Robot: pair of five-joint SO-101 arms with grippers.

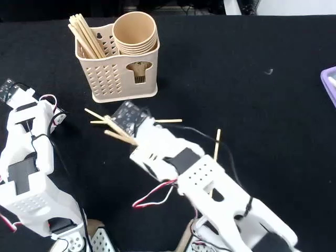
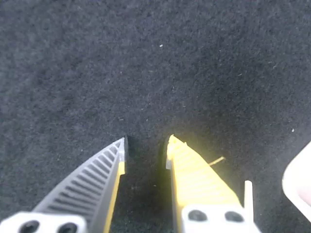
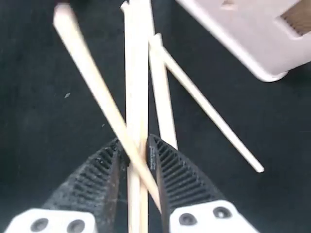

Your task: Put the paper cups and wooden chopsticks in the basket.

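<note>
- Several loose chopsticks [image 1: 116,128] lie crossed on the surface just before the basket [image 1: 118,79], not yet binned.
- Right claw [image 3: 133,143] pinches a few at their crossing, apparently to lift them together.
- Left claw [image 2: 145,143] narrowly parted, empty, parked aside.
- Paper cups [image 1: 135,31] stacked inside the basket.

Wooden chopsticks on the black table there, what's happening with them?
The right arm's claw is shut on a few loose wooden chopsticks at the black table, near the beige perforated plastic basket. That basket holds a stack of tan paper cups and more chopsticks. The left arm's claw rests partly open on the table.
</note>
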